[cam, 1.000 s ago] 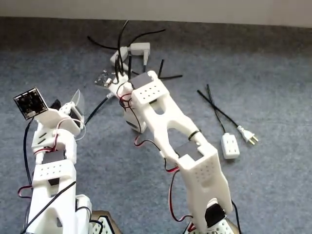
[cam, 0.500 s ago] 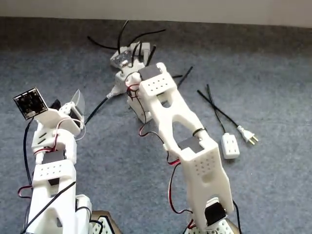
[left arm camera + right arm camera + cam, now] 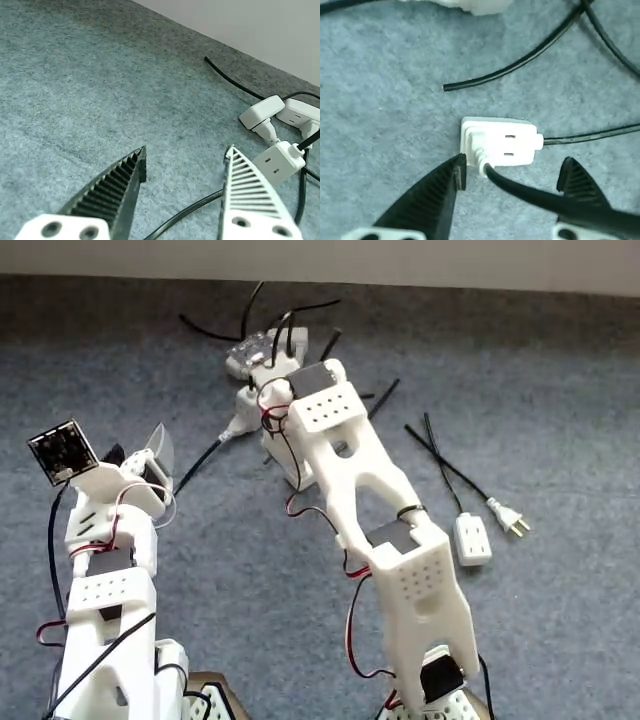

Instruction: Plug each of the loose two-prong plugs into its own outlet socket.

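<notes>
- No text, label, brand, number or sign can be read.
- White outlet socket (image 3: pixel 500 142), far centre: any moulded marking is too small to tell.
- Black board (image 3: pixel 62 452), near left: print illegible.

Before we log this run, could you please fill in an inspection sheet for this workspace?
Surface: grey carpet, flat.
Job's things: loose plug lying beside an outlet socket, not plugged in; second socket with a second plug at its end; further sockets in the far cluster.
Clutter: nothing seen.
Grippers: left gripper open over bare carpet; right gripper open, just above the second socket.
Cables: black cables loose across the carpet.
Surroundings: pale wall at the far edge.
</notes>
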Tool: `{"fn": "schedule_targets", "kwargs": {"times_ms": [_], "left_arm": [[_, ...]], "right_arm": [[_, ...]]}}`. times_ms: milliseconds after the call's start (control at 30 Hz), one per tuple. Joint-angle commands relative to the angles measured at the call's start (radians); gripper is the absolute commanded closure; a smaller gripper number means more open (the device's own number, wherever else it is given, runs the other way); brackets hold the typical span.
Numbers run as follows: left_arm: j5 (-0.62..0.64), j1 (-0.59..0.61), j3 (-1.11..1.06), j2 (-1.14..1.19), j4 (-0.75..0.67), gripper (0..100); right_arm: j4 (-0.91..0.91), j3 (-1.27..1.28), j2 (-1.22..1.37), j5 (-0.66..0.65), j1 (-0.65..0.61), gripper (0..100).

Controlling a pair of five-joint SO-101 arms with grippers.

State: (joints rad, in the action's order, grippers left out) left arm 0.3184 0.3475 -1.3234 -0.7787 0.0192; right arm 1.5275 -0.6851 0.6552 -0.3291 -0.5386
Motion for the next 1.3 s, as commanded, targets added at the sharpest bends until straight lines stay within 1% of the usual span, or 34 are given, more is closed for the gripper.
{"fn": "schedule_targets", "kwargs": {"times_ms": [0, 133, 200, 367, 433, 533, 633, 733, 800, 933, 1033, 1133, 1200, 1267], "left_arm": [[0.008, -0.021, 0.004, -0.004, -0.003, 75], [0.008, -0.021, 0.004, -0.004, -0.003, 75], [0.008, -0.021, 0.004, -0.004, -0.003, 75], [0.008, -0.021, 0.004, -0.004, -0.003, 75], [0.008, -0.021, 0.004, -0.004, -0.003, 75], [0.008, -0.021, 0.004, -0.004, -0.003, 75], [0.008, -0.021, 0.004, -0.004, -0.003, 75], [0.008, -0.021, 0.002, -0.004, -0.003, 75], [0.008, -0.022, 0.002, -0.004, -0.003, 75], [0.008, -0.022, -0.004, -0.004, -0.003, 75], [0.006, -0.03, -0.027, -0.004, -0.048, 75], [0.003, -0.033, -0.079, -0.004, -0.152, 75], [0.003, -0.033, -0.107, -0.004, -0.204, 75], [0.003, -0.033, -0.11, -0.004, -0.219, 75]], "right_arm": [[0.013, -0.045, -0.054, -0.262, 0.022, 71.7], [0.028, -0.016, -0.053, -0.565, 0.025, 71.7], [0.033, 0.016, -0.053, -0.683, 0.022, 71.7], [0.027, 0.13, -0.053, -0.885, 0.002, 71.7], [0.022, 0.162, -0.053, -0.939, -0.012, 71.7], [-0.058, 0.186, -0.053, -0.939, -0.024, 71.8], [-0.174, 0.226, -0.044, -0.939, -0.022, 71.9], [-0.285, 0.255, 0.001, -0.939, -0.018, 71.9], [-0.325, 0.254, 0.035, -0.939, -0.018, 72.0], [-0.328, 0.252, 0.053, -0.937, -0.018, 72.1], [-0.326, 0.228, 0.033, -0.867, -0.015, 72.5], [-0.291, 0.189, -0.015, -0.799, 0.001, 78.5], [-0.223, 0.16, -0.047, -0.79, 0.002, 84.2], [-0.136, 0.134, -0.076, -0.79, 0.002, 88.9]]}}
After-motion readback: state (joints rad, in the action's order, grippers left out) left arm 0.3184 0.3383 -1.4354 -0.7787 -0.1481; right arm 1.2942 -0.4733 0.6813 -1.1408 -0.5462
